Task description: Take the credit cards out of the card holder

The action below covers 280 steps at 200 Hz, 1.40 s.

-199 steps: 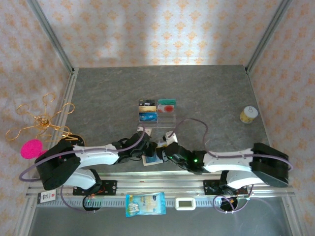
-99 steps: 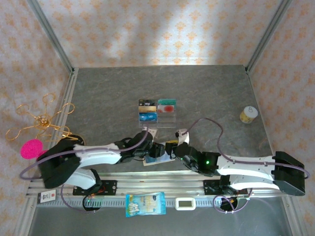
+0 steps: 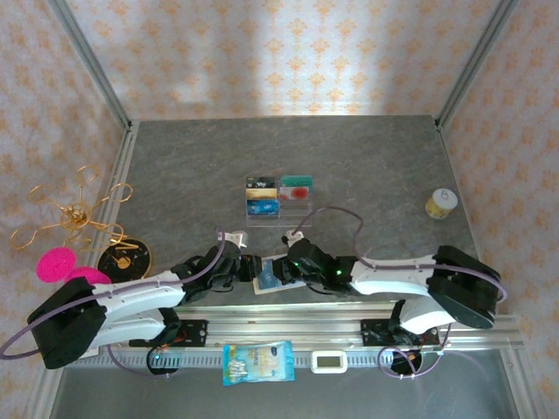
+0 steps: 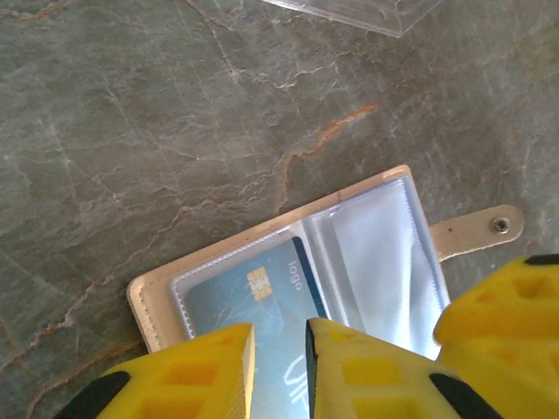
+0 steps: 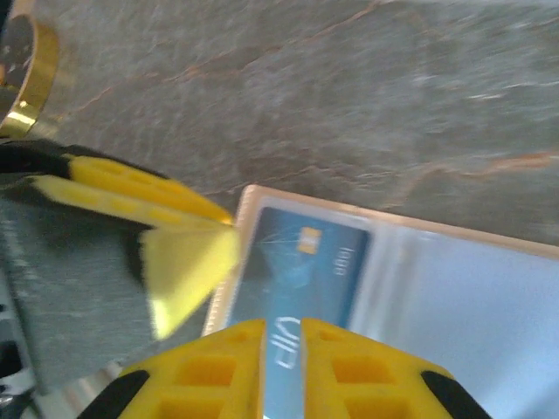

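The tan card holder (image 3: 269, 282) lies open and flat near the table's front edge, with its snap tab (image 4: 489, 227) pointing right. A blue credit card (image 4: 253, 297) sits in its left clear pocket, and the right pocket (image 4: 376, 253) looks empty. My left gripper (image 4: 278, 336) hangs over the card's lower part, its jaws a narrow gap apart with nothing between them. From the other side my right gripper (image 5: 282, 332) hangs over the same card (image 5: 306, 262) with an even narrower gap. In the top view the left gripper (image 3: 247, 269) and right gripper (image 3: 285, 271) flank the wallet.
A clear acrylic rack (image 3: 279, 199) holding several cards stands behind the wallet, its edge (image 4: 349, 10) also in the left wrist view. A small yellow jar (image 3: 441, 203) is at the right, and a black-gold disc (image 3: 125, 257) and gold wire ornament (image 3: 74, 214) at the left. The front rail carries a snack packet (image 3: 258, 362).
Both grippers have shifted left over the wallet. The right jaws have narrowed. The left arm's body has swung out to the left.
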Motion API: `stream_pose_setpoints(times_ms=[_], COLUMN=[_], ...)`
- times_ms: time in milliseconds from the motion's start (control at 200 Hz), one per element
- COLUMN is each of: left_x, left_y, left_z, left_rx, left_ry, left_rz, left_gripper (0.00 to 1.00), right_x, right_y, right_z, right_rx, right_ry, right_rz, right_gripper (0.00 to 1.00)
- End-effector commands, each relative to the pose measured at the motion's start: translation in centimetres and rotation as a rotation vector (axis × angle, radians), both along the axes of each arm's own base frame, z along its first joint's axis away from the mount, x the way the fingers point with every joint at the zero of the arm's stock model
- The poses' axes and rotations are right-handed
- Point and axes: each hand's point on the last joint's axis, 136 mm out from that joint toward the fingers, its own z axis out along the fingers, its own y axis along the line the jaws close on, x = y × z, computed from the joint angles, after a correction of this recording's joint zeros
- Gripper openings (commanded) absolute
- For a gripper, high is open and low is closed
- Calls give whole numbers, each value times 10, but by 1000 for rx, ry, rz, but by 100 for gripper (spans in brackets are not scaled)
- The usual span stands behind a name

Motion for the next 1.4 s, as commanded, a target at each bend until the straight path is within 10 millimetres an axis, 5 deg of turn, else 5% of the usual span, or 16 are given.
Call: stream_pose_setpoints(times_ms=[0,240,591,986,1397], left_x=[6,7,6,4,3], left_y=[4,3,4,3,-20], left_z=[-9,-28,-30,-32,14], left_rx=[45,124,129,125,53], left_ry=[-9,27,31,34,-65], left_rz=[6,-17,-24,-31,-76], left_gripper=[22,2,0,0,0], right_x=[-2,1,11,17,16], right_y=[18,19,-4,-25,-13], right_z=[8,-10,-41,-52,-13], right_rx=[71,71,-59,-136,-44], right_ry=[38,112,134,119,53], right_rz=[65,60,-59,-138,-83], right_gripper=[17,21,20,20,22])
